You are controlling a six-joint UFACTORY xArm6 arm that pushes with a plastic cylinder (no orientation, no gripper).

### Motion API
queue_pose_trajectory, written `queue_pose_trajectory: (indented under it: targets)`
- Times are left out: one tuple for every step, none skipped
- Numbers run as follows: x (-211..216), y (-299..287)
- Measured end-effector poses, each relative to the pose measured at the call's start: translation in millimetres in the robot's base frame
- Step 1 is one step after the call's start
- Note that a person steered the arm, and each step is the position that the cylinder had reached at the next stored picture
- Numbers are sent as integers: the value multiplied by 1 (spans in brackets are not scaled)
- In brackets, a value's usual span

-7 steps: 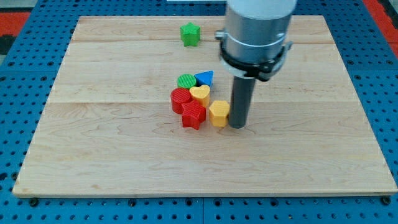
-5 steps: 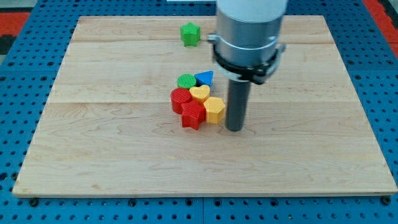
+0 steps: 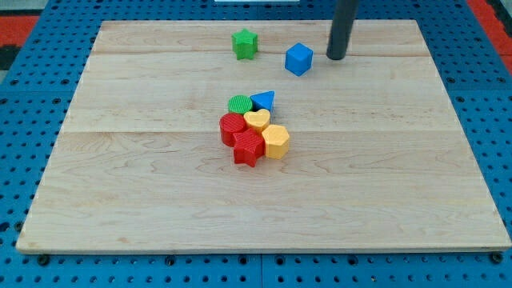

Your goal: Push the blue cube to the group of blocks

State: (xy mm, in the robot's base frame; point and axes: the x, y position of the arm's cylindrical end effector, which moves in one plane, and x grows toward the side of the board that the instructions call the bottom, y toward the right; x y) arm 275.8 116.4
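Our rod comes down from the view's top edge as a straight dark bar, nearly upright, and my tip (image 3: pixel 337 58) rests on the board near its far edge. There is no claw on this arm to open or clench, only the bare rod, and it holds nothing.

Just to the view's left of my tip, close but apart from it, sits the blue cube (image 3: pixel 298 58). Further left along the same far strip of the board we see the green star-shaped block (image 3: pixel 245 43), standing alone.

The group lies near the board's middle, well apart from the blue cube and below it in the view. In it we see a green round block (image 3: pixel 239 103) and a blue triangular block (image 3: pixel 263 101) at the top, a red round block (image 3: pixel 232 127) and a yellow heart-shaped block (image 3: pixel 257 120) beneath them, then a red ribbed block (image 3: pixel 249 148) and a yellow block (image 3: pixel 276 142) at the bottom, all packed touching.

The wooden board (image 3: pixel 136 192) is pale planks, lying on a blue pegboard surface (image 3: pixel 16 160); red shows at the view's top corners.
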Motion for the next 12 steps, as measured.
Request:
queue_pose_trajectory:
  targets:
    - [16, -33]
    - [57, -47]
    - [41, -47]
    - [-2, -48]
    - [-10, -88]
    - [12, -121]
    - [48, -86]
    - [61, -39]
    - [48, -55]
    - [15, -69]
    - [14, -44]
    - [72, -32]
